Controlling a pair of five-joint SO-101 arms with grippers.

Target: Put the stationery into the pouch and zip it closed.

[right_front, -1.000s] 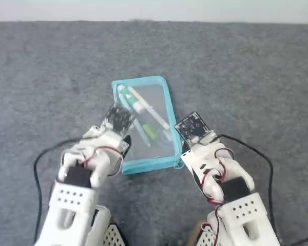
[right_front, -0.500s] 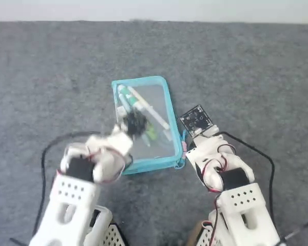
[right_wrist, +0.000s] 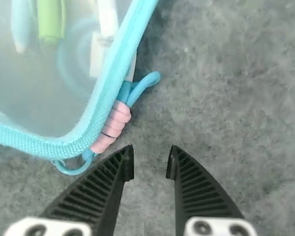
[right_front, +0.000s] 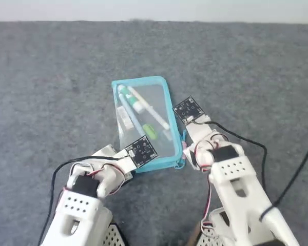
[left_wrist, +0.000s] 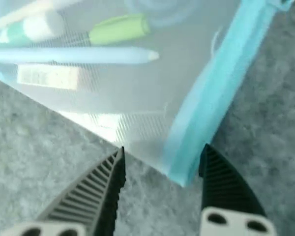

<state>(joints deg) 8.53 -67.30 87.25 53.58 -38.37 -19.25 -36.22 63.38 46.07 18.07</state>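
Note:
A clear pouch with a teal zip border lies flat on the grey mat. Inside it are a white pen, a blue pen, a green-capped marker and a small white label piece. My left gripper is open, and its jaws straddle the pouch's near corner. My right gripper is open by a narrow gap just short of the zipper pull with pink beads and a teal loop. Nothing is between its fingers.
The grey mat spreads out on all sides of the pouch. Both arms stand at the near edge, the left arm and the right arm, with cables trailing beside them.
The left arm swung from the pouch's left edge down to its near corner. The right arm lowered a little by the pouch's right side.

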